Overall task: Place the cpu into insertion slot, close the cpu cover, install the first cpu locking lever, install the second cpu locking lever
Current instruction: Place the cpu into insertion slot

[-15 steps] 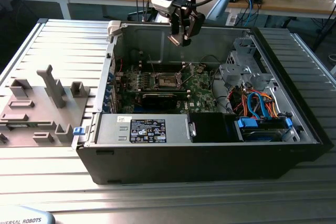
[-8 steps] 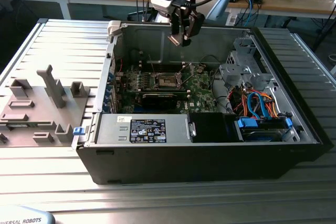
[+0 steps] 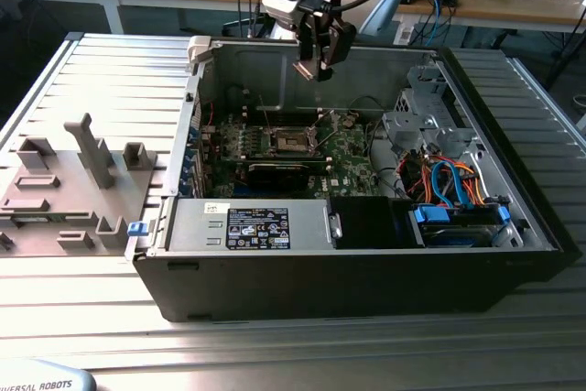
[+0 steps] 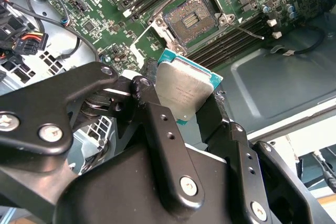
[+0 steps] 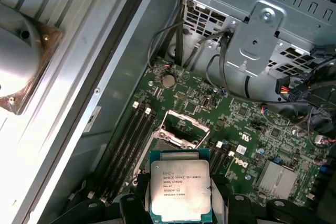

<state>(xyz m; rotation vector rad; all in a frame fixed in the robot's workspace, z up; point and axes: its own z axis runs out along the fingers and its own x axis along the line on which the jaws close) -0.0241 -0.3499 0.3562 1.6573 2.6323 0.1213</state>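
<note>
1. Your black claw (image 4: pixel 181 92) is clamped on the small flat square silver-topped cpu (image 5: pixel 181 184) by its edges, likely to keep it level;
2. you have it above the green motherboard (image 3: pixel 352 157), apart from the square dark silver-rimmed insertion slot (image 4: pixel 191 19), which lies uncovered to receive it.

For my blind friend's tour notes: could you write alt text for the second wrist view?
The black tool grips the cpu, silver top showing, by its edges above a green motherboard. Beyond it, the insertion slot sits open and empty.
</note>
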